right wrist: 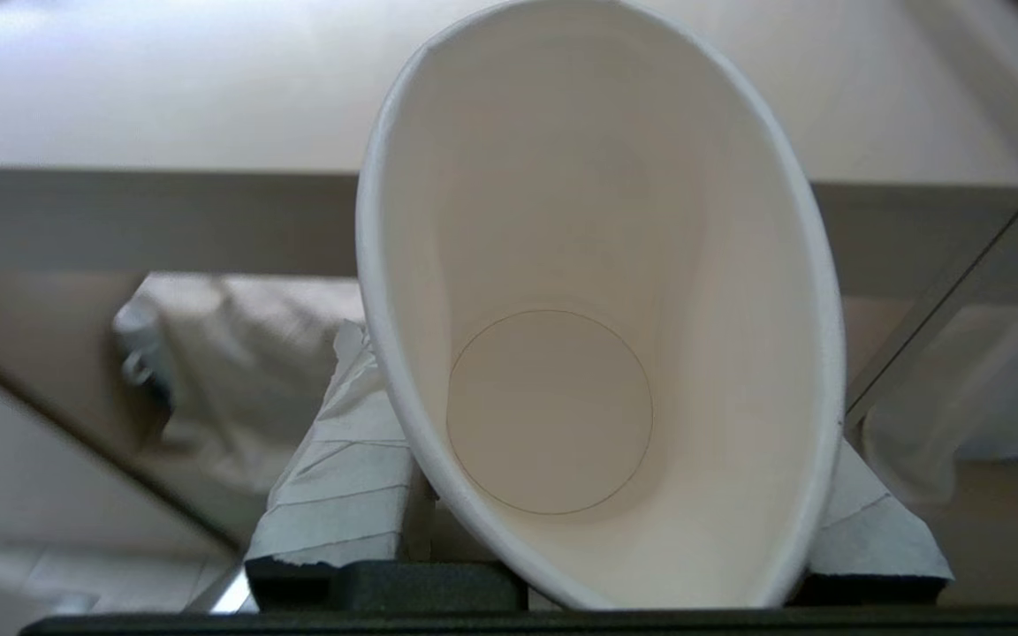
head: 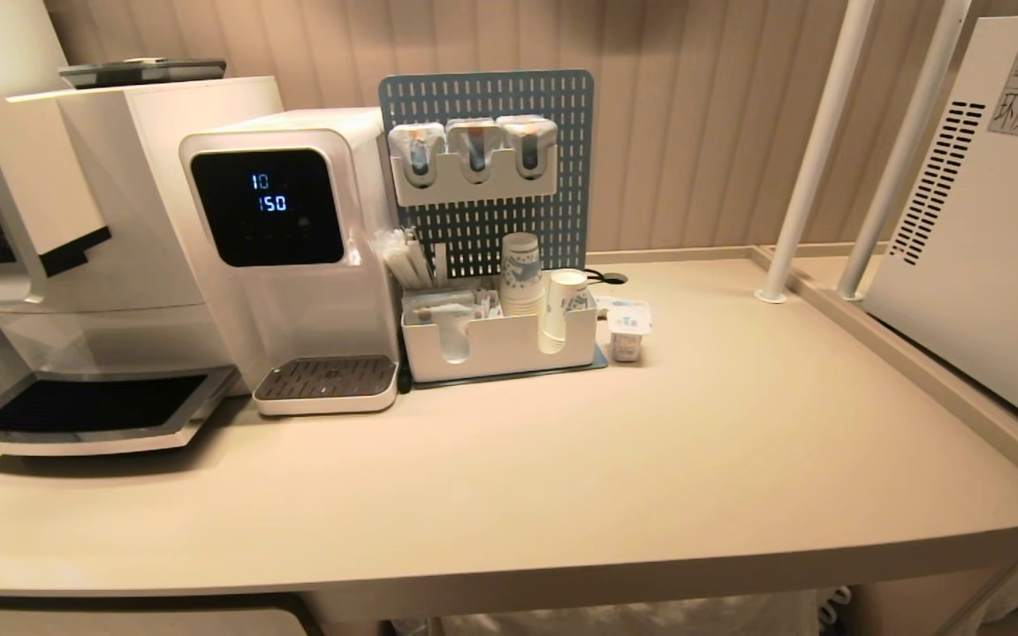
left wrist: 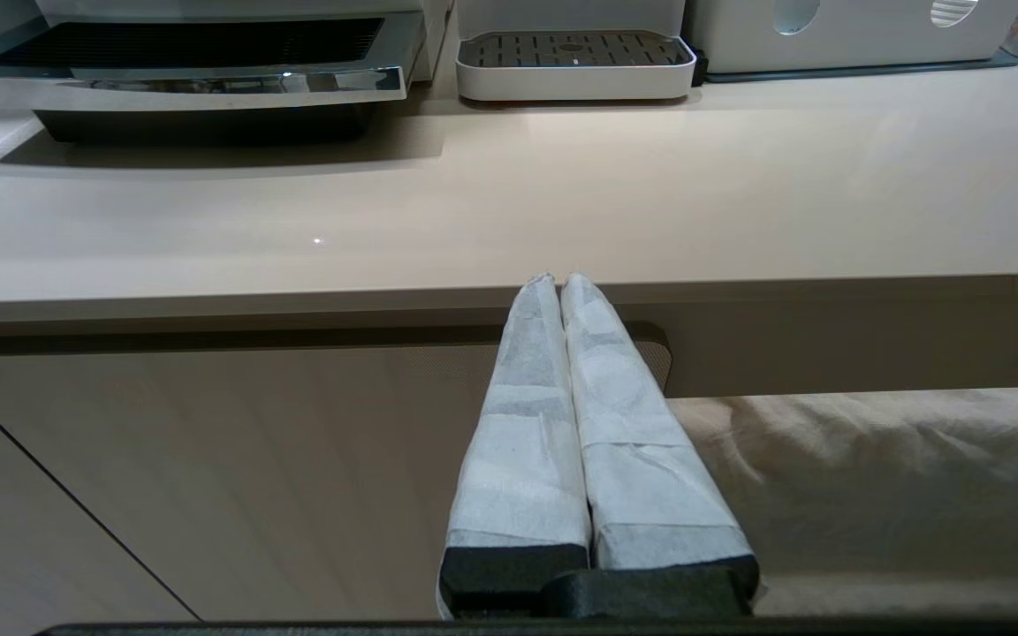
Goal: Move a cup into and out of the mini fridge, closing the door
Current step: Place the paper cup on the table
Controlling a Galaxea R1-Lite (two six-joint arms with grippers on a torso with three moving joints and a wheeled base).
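Note:
In the right wrist view my right gripper (right wrist: 597, 380) is shut on the cup (right wrist: 562, 265), a white paper cup squeezed oval between the taped fingers (right wrist: 341, 477), its empty inside facing the camera. It is held low, in front of the counter's front edge (right wrist: 164, 221). The mini fridge (head: 986, 247), a white box with side vent slots, stands at the far right of the head view. Its door is out of view. My left gripper (left wrist: 559, 283) is shut and empty, parked just below the counter edge. Neither arm shows in the head view.
On the beige counter (head: 695, 459) stand a coffee machine (head: 76, 247), a water dispenser (head: 288, 247), a white organizer (head: 496, 344) with stacked paper cups (head: 520, 269) and a small foil-lidded tub (head: 628, 331). Two white posts (head: 814, 150) rise beside the fridge.

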